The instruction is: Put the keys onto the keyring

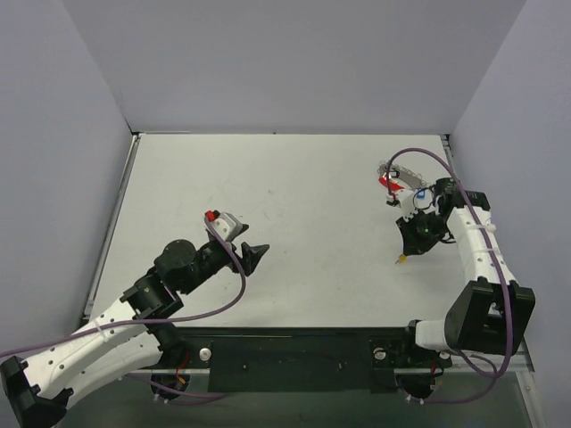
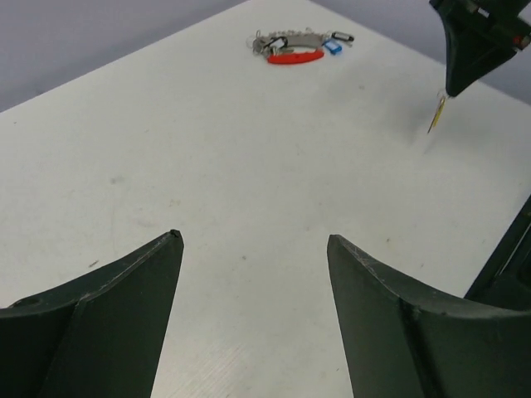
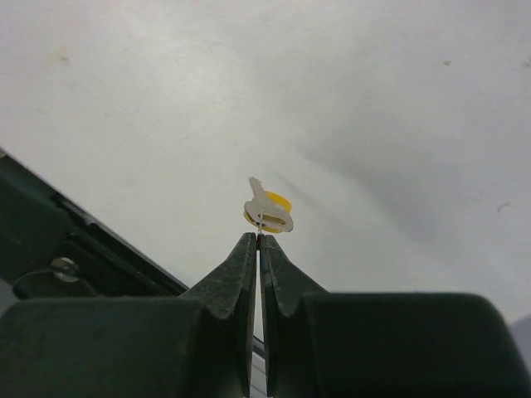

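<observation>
Top external view, reading left to right: two arms rise from the near edge of one white counter (image 1: 294,169), each trailing one purple cable (image 1: 210,308).

The left hand (image 1: 252,256) hovers just off the counter's centre, toward 8 o'clock. In the left wrist view the left hand (image 2: 253,240) has its two dark fingers (image 2: 162,257) spread well apart, with only bare counter showing in the gap.

At about 4 o'clock from centre, the right hand (image 1: 406,252) points its tips down and toward the near edge. Its two fingers (image 3: 245,257) are pressed together, clamped on one yellow-headed key (image 3: 267,211), whose head sticks out just past the tips. From above, that key (image 1: 401,259) is a tiny yellow speck at the end of the hand. From the left wrist, the right hand (image 2: 452,79) sits at 1 o'clock with the key (image 2: 436,114) hanging thin beneath it, well above the counter. It does not touch the surface.

Near 2 o'clock of the counter, at 12 o'clock from the right hand, lies one small heap. It holds the silvery keyring (image 1: 393,167) with its short chain, one red piece (image 1: 387,183) and one small blue piece (image 1: 421,191). The left wrist view shows the same heap at 12 o'clock: keyring (image 2: 267,40), red piece (image 2: 294,56) just nearer, blue piece (image 2: 333,47) at its right end. How many other keys sit in that tangle is too small to count.
</observation>
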Robot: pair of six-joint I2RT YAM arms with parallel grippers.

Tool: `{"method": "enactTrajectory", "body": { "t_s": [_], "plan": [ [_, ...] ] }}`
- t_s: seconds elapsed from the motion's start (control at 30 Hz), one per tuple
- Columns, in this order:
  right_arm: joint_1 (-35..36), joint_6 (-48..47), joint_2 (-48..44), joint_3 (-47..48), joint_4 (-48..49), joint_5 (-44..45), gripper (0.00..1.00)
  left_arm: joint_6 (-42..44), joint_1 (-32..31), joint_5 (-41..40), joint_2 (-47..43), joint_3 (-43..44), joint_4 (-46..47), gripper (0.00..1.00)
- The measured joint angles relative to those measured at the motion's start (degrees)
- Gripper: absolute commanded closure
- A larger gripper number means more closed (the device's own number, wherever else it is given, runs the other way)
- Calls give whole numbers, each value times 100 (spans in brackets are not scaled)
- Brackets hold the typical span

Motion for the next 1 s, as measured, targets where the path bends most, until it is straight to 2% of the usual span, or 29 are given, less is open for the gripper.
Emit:
{"method": "enactTrajectory", "body": {
  "t_s": [0.17,0.37,0.67,1.0],
  "plan": [
    [-7,595,501,-33,809,831,100,509,9,-157,-337,-17,-916,20],
    [308,769,1248,188,1008,1193,100,813,9,-221,-520,-20,-1421,20],
    [1342,918,2507,1034,975,1508,100,992,24,-223,-654,-20,-1596,20],
    [1910,1147,3722,2201,826,1685,100,1051,179,-181,-608,-22,-1635,20]
  ]
}}
